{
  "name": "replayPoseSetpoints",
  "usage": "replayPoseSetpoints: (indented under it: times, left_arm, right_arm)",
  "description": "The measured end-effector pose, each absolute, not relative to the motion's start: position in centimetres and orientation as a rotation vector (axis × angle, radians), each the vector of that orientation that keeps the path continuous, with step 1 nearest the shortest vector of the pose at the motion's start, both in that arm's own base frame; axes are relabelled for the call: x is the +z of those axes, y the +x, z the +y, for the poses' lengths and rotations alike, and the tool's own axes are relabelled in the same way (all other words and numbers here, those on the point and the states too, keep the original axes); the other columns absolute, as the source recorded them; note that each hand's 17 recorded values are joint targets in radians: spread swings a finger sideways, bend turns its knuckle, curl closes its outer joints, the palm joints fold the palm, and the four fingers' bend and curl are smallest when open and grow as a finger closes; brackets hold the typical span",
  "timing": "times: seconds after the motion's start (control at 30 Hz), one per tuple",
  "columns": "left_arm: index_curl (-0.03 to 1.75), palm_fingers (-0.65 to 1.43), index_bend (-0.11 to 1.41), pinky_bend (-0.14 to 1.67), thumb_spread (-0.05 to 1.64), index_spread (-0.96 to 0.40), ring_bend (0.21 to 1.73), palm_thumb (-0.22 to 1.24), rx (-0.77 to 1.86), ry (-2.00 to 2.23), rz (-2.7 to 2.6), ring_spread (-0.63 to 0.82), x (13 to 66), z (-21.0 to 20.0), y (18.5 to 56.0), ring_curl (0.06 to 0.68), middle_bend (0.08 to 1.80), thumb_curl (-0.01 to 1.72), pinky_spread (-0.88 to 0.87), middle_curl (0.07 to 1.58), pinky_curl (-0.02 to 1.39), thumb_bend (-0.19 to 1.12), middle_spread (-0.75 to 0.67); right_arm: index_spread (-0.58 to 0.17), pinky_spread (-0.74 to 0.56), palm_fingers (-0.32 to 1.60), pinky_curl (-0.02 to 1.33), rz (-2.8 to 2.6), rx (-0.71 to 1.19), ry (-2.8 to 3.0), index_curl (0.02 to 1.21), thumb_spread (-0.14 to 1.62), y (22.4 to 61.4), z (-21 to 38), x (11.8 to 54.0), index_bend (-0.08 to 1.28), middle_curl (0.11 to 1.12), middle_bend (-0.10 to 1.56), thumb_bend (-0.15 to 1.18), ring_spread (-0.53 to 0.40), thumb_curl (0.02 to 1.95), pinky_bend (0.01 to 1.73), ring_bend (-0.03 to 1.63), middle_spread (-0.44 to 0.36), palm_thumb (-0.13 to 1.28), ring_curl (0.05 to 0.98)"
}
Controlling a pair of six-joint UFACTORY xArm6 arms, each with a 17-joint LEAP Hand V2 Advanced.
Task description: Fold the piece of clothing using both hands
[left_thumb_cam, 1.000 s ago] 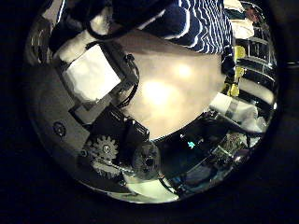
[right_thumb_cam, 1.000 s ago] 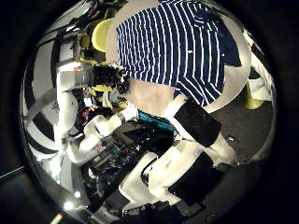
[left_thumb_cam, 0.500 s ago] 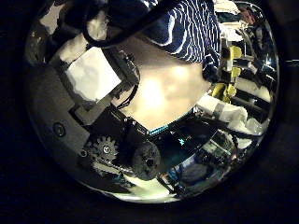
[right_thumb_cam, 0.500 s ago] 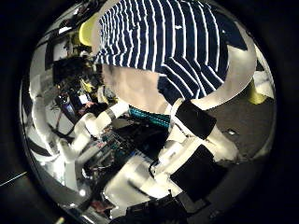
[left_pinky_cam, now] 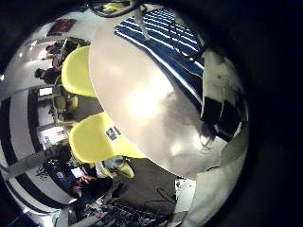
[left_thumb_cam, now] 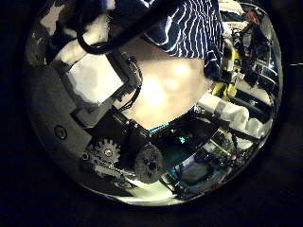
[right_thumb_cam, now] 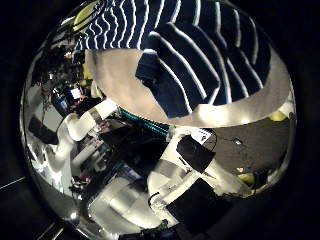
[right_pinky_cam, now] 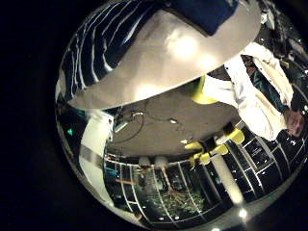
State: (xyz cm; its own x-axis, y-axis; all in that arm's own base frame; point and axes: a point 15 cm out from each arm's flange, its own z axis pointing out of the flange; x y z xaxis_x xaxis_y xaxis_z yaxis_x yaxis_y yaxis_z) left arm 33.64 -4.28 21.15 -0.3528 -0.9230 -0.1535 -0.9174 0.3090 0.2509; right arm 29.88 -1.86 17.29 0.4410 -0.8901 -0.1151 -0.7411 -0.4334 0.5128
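Note:
A striped garment (right_thumb_cam: 190, 50) lies flat on a pale round table (right_thumb_cam: 115, 80), one sleeve (right_thumb_cam: 165, 75) folded onto the table beside the body. The right hand (right_thumb_cam: 200, 165) shows its white and black fingers (right_thumb_cam: 195, 152) over the table edge, clear of the cloth and holding nothing. In the left thumb side view the garment (left_thumb_cam: 185, 24) lies beyond a bare stretch of table (left_thumb_cam: 170, 90). The left hand (left_thumb_cam: 99, 95) has a white fingertip (left_thumb_cam: 90, 78) and geared parts there, also off the cloth. The left little finger side view shows the garment (left_pinky_cam: 166, 38) at the table's far side.
Two chairs (left_pinky_cam: 80, 71) (left_pinky_cam: 104, 142) stand against the table (left_pinky_cam: 142, 95) on the side away from the garment. Another chair (right_pinky_cam: 202, 91) sits below the table rim (right_pinky_cam: 164, 82) in the right little finger side view. Floor and room clutter surround the table.
Both palm views have shifted. The garment fills more of the right thumb side view, with the sleeve now near its middle. In the left thumb side view the garment sits slightly farther toward the edge.

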Motion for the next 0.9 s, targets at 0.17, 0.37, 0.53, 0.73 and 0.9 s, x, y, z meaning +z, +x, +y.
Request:
replayPoseSetpoints:
  times: [0.17,0.37,0.53,0.73,0.9]
  left_arm:
    - [1.31,1.06,0.37,1.14,1.02,-0.75,1.39,0.81,-0.460,1.776,-2.531,-0.44,21.5,-4.2,33.9,0.525,0.94,0.57,-0.61,1.01,0.79,-0.02,-0.59]
    - [1.35,1.07,0.33,1.14,1.03,-0.75,1.39,0.80,-0.465,1.773,-2.530,-0.44,21.5,-4.0,34.0,0.524,0.93,0.57,-0.61,1.02,0.79,-0.02,-0.59]
    - [1.38,1.07,0.31,1.13,1.03,-0.75,1.38,0.80,-0.472,1.771,-2.525,-0.44,21.6,-3.8,33.8,0.521,0.92,0.57,-0.61,1.02,0.80,-0.02,-0.60]
    - [1.41,1.08,0.30,1.13,1.03,-0.75,1.38,0.80,-0.469,1.773,-2.511,-0.44,21.9,-3.2,33.6,0.519,0.91,0.58,-0.61,1.03,0.80,-0.02,-0.60]
    - [1.43,1.08,0.28,1.12,1.03,-0.74,1.38,0.80,-0.464,1.777,-2.504,-0.44,22.0,-2.8,33.6,0.521,0.91,0.58,-0.62,1.03,0.80,-0.02,-0.60]
  right_arm:
    - [-0.372,0.30,0.11,0.25,-1.359,-0.463,2.331,0.29,1.00,30.8,-0.7,16.8,0.17,0.36,0.20,-0.03,0.127,0.37,0.37,0.38,-0.067,0.64,0.212]
    - [-0.367,0.28,0.18,0.25,-1.366,-0.353,2.308,0.30,0.98,32.0,-1.2,16.5,0.17,0.36,0.20,-0.02,0.092,0.37,0.34,0.40,-0.067,0.68,0.224]
    - [-0.346,0.10,0.43,0.25,-1.373,-0.287,2.313,0.28,0.96,32.3,-1.5,15.3,0.14,0.38,0.27,-0.01,-0.085,0.39,0.36,0.58,-0.109,0.74,0.267]
    - [-0.382,-0.32,0.90,0.35,-1.403,-0.210,2.358,0.25,0.94,33.5,-1.0,14.8,0.16,0.46,0.41,-0.01,-0.278,0.42,0.72,0.88,-0.225,0.82,0.386]
    - [-0.444,-0.39,1.25,0.45,-1.455,-0.100,2.430,0.39,0.93,34.8,-0.6,15.8,0.45,0.60,0.68,0.00,-0.309,0.45,0.86,0.96,-0.284,0.93,0.472]
